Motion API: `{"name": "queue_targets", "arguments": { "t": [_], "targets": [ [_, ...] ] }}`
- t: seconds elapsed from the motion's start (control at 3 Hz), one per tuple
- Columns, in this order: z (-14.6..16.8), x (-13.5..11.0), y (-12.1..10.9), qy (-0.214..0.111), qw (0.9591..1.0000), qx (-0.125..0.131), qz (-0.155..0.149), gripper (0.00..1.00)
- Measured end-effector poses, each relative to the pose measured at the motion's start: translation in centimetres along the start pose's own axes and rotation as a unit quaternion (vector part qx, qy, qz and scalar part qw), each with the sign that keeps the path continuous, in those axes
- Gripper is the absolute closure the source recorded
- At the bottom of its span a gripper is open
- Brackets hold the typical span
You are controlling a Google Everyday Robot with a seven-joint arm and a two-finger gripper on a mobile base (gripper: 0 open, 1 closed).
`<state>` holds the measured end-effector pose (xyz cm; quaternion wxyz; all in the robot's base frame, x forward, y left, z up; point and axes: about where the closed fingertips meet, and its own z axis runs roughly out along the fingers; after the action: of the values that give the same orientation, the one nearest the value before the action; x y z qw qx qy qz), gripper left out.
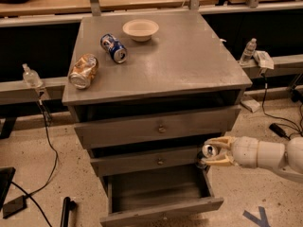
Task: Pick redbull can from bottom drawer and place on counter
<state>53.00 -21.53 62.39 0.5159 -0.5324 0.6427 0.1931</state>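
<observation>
The gripper [213, 153] holds the redbull can [208, 150] above the bottom drawer [161, 213]'s right end, below the counter [184, 60].
</observation>
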Motion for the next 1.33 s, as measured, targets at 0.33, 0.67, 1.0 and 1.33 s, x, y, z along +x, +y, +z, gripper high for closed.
{"name": "queue_targets", "arguments": {
  "t": [0.33,0.67,1.0,1.33],
  "targets": [
    [-3.8,-4.4,-2.4,-0.034,0.9992,0.008,-0.021,1.00],
    [-3.8,-4.4,-2.4,-0.034,0.9992,0.008,-0.021,1.00],
    [-4.5,-6.0,-3.8,-0.023,0.9996,-0.001,-0.017,1.00],
    [-6.8,-11.0,-6.3,-0.028,0.9994,-0.008,-0.021,1.00]
  ]
}}
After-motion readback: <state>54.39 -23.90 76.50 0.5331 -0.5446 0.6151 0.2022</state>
